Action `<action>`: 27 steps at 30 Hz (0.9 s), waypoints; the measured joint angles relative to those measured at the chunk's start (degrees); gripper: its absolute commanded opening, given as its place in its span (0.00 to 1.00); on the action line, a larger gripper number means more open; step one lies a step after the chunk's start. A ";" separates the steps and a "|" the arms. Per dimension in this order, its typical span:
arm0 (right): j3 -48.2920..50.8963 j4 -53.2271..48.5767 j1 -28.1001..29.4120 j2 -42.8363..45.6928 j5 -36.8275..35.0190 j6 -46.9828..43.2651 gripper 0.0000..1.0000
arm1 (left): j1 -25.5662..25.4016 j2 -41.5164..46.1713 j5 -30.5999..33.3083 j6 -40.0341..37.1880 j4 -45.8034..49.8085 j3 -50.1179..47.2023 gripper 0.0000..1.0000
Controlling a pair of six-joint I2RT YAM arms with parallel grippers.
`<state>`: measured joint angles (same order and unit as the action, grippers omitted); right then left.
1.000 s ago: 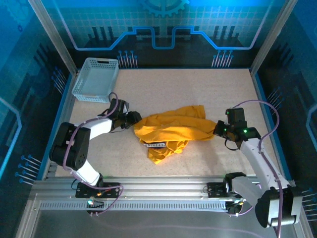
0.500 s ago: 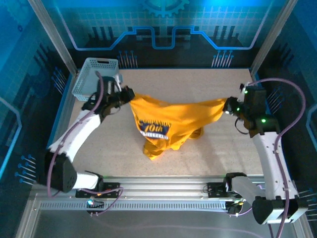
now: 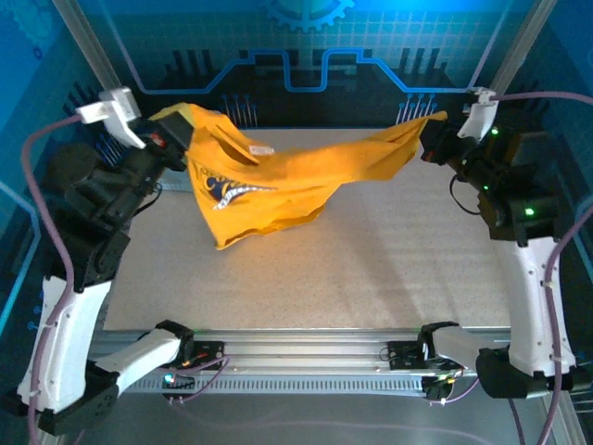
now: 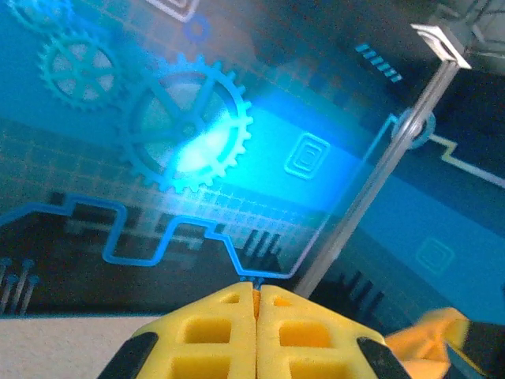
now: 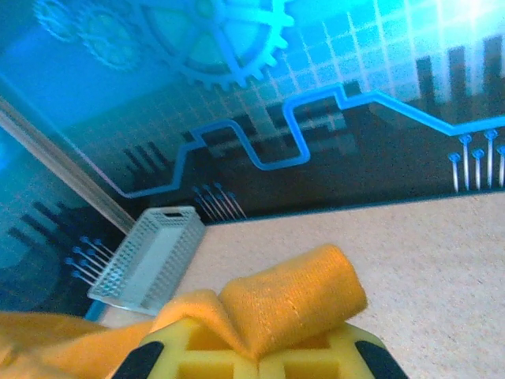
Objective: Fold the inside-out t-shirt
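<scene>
The inside-out t-shirt (image 3: 296, 176), mustard yellow, hangs stretched in the air between both grippers, with a white-and-dark print (image 3: 227, 187) showing on its sagging left part. My left gripper (image 3: 174, 137) is raised at the far left and shut on one end of the shirt. In the left wrist view its yellow fingers (image 4: 213, 332) press together on a thin sliver of cloth, and more shirt (image 4: 430, 335) shows at the lower right. My right gripper (image 3: 434, 139) is raised at the far right and shut on the other end. A rolled fold of shirt (image 5: 292, 304) bulges over that gripper (image 5: 256, 357).
The speckled beige table (image 3: 371, 269) lies below the hanging shirt. A light grey lattice basket (image 5: 150, 257) stands at the table's far left corner. Metal frame posts (image 3: 514, 56) and blue printed walls close in the back and sides.
The shirt lay bunched on the table. The left gripper shut on it, then both arms rose and drew apart, lifting it clear and stretching it high toward the back.
</scene>
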<state>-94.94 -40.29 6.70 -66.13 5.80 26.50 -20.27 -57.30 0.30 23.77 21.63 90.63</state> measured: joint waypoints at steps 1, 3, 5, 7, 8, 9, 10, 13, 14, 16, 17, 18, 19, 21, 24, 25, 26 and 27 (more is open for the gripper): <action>2.51 0.28 0.00 -0.55 -0.83 -0.17 0.00 | -3.32 -0.20 1.03 -0.24 -0.07 -2.67 0.00; 7.96 0.85 -0.07 -2.19 -2.12 -0.46 0.00 | -9.51 -1.99 2.99 -0.17 0.35 -8.26 0.00; 14.88 1.95 -0.50 -4.28 -2.99 -0.44 0.00 | -14.60 -5.68 4.96 0.98 -1.25 -15.02 0.00; 21.20 2.19 -1.38 -5.97 -3.56 -0.39 0.00 | -18.80 -10.84 6.38 3.02 -2.69 -21.53 0.00; 23.69 2.01 -1.90 -6.62 -3.87 -0.31 0.00 | -20.48 -13.90 6.67 3.98 -3.06 -23.91 0.00; 26.12 2.19 -2.56 -7.10 -3.96 -0.15 0.03 | -22.49 -17.42 6.99 5.14 -3.50 -26.14 0.00; 28.20 2.25 -3.19 -7.30 -3.98 0.09 0.13 | -24.22 -20.65 7.19 6.29 -4.13 -27.71 0.04; 31.95 2.60 -5.33 -7.48 -4.17 0.70 0.47 | -30.36 -31.17 6.16 9.60 -6.95 -28.46 0.28; 32.52 2.82 -5.79 -7.45 -4.17 0.68 0.56 | -32.17 -34.45 5.22 10.60 -8.00 -27.63 0.35; 33.22 3.17 -6.03 -7.39 -4.55 0.79 0.66 | -35.28 -40.33 2.60 12.41 -10.01 -25.53 0.49; 33.38 3.17 -5.97 -7.28 -4.81 0.68 0.68 | -35.78 -41.13 2.01 13.00 -10.36 -25.31 0.56; 33.51 3.23 -5.81 -6.93 -5.25 0.46 0.70 | -36.61 -41.90 1.09 13.64 -10.58 -25.14 0.62; 33.59 3.19 -5.49 -6.36 -5.97 0.50 0.72 | -36.79 -41.53 0.96 13.68 -10.29 -25.14 0.67; 33.86 2.89 -3.65 -4.70 -7.76 0.24 0.74 | -36.63 -39.10 2.25 13.42 -9.62 -25.31 0.72; 34.10 2.62 2.01 -2.25 -9.31 -0.07 0.76 | -35.17 -30.42 5.16 13.44 -8.35 -27.91 0.72; 34.53 2.71 4.52 -1.57 -9.49 -0.02 0.76 | -33.77 -26.64 5.68 13.70 -7.82 -29.59 0.72; 35.06 2.78 6.49 -1.20 -9.68 0.02 0.76 | -32.44 -23.69 6.16 13.88 -7.32 -31.06 0.72; 35.71 2.80 8.61 -1.03 -9.84 0.07 0.77 | -30.03 -20.31 7.32 14.21 -6.40 -32.79 0.74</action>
<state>-59.22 -37.50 15.31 -67.16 -4.03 26.57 -50.30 -77.60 7.62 37.98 15.22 57.84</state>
